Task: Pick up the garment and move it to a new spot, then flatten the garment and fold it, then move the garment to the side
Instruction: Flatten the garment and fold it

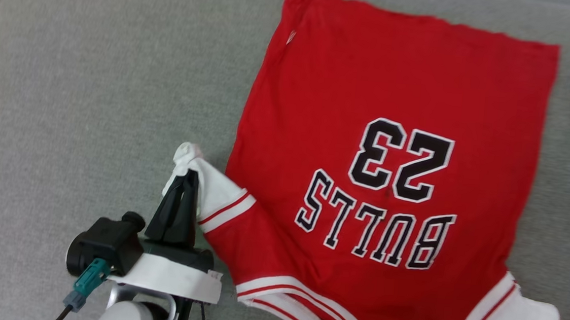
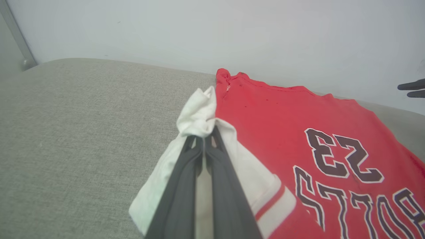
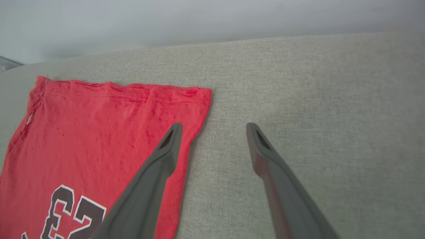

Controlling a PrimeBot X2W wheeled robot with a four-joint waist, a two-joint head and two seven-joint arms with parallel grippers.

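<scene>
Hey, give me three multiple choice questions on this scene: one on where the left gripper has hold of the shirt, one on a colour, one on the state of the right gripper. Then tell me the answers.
1. Where on the garment does the left gripper grip?
A) the white sleeve
B) the far hem
C) the printed number

2. What colour are the block letters?
A) plain white
B) black with white outlines
C) blue with yellow outlines

3. What state is the right gripper in?
A) shut on the garment
B) shut on nothing
C) open, gripping nothing

Answers:
1 A: its closed fingers pinch a bunch of white sleeve cloth.
2 B: the head view shows black letters edged in white on the red front.
3 C: its fingers stand well apart above the grey cushion.
</scene>
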